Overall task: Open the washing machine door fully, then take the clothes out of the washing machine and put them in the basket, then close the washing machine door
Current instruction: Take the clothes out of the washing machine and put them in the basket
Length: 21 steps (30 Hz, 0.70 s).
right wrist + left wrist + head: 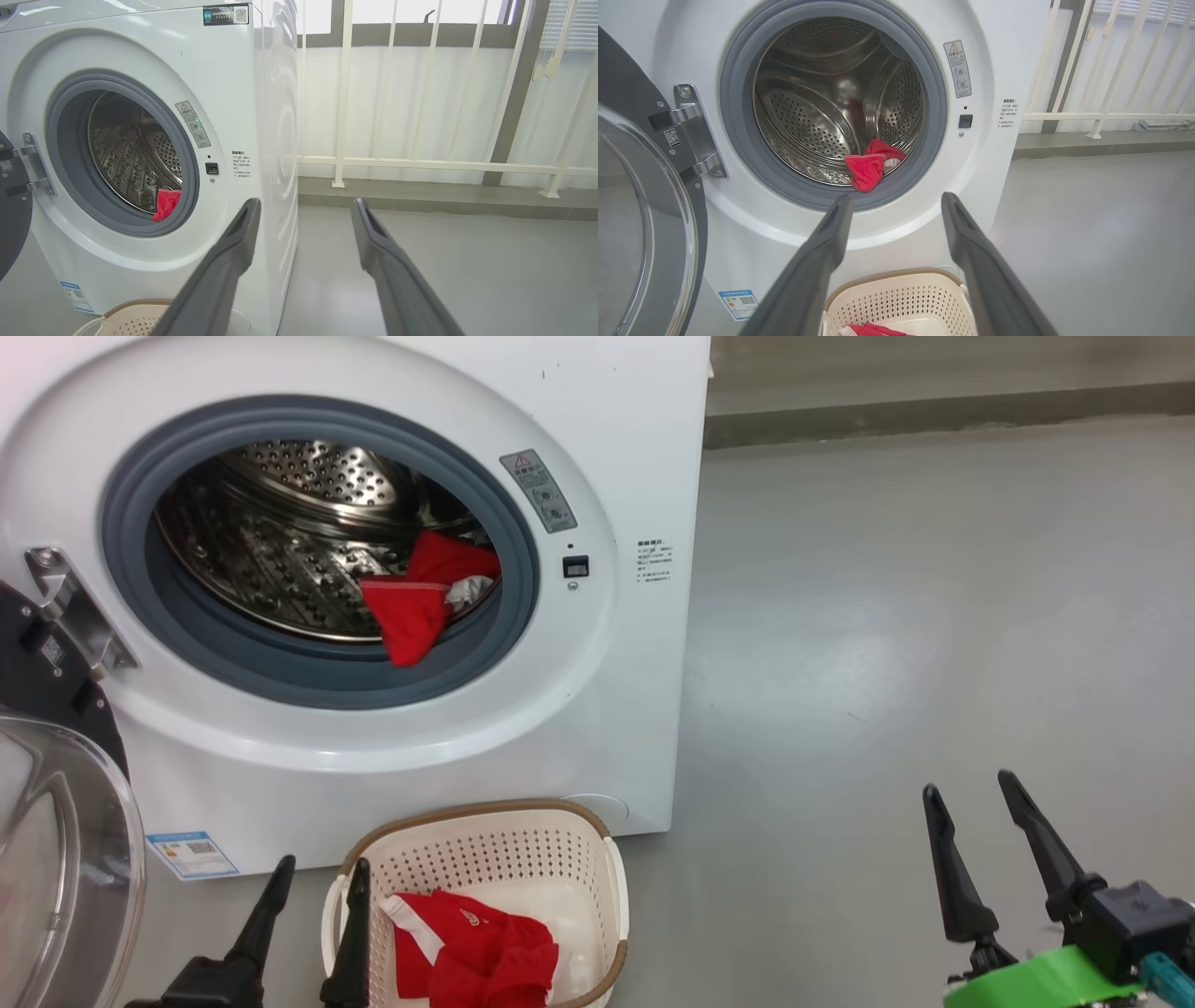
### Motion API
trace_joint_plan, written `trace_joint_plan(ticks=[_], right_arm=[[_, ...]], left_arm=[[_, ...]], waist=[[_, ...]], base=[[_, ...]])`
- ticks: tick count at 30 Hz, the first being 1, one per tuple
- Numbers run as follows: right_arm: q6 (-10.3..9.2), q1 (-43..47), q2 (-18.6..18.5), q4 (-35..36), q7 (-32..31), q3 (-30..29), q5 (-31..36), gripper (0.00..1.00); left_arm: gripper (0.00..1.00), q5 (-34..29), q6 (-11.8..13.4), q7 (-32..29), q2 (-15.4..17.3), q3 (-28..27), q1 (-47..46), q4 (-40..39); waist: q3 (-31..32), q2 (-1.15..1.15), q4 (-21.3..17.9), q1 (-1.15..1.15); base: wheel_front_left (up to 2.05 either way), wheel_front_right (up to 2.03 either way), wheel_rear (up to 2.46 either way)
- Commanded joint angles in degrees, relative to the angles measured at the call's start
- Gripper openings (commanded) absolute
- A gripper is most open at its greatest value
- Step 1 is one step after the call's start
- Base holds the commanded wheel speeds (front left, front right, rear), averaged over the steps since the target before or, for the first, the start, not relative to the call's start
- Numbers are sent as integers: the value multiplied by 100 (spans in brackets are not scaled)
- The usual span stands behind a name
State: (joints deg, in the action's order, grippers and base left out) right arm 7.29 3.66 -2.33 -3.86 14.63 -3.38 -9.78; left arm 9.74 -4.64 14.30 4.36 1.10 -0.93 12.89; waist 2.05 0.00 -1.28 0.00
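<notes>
One white boxy front-loading washing machine (616, 429) stands on the grey floor (887, 616), its drum mouth facing the robot. Its one round black-rimmed door (65, 859), with a clear glass bowl, is swung wide open to the left on a metal hinge (75, 607).

One cream perforated plastic basket (485, 810) with a brown rim sits on the floor just before the machine, mouth up. Its near end is cut off, so its long axis cannot be told.

Red fabric clothes (420, 597) with white trim lie in two lots. One lot is at the lower right of the steel drum (280, 560), long axis downward, its tail hanging over the grey rubber ring (280, 677). The other is a heap (485, 957) in the basket. Pieces per lot cannot be counted.

There are two pincers. The left pincer (323, 861) is spread and holds nothing, beside the basket's left rim. The right pincer (969, 781) is spread and holds nothing, over the floor well right of the machine.

One blue label (191, 854) is on the machine's lower front. A white railing (343, 93) stands behind, to the right.
</notes>
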Motion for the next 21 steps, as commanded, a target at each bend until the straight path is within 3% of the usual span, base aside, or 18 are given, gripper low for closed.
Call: trace_joint_plan(ticks=[1, 21], right_arm=[[20, -13, -54, 168, 37, 74, 74, 100], [20, 98, -54, 350, 37, 176, 107, 100]], left_arm=[[100, 46, 12, 70, 51, -225, -25, -199], [100, 138, 47, 70, 64, -412, 166, -391]], waist=[[34, 0, 1, 0], [7, 0, -42, 0]], base=[[0, 0, 0], [0, 0, 0]])
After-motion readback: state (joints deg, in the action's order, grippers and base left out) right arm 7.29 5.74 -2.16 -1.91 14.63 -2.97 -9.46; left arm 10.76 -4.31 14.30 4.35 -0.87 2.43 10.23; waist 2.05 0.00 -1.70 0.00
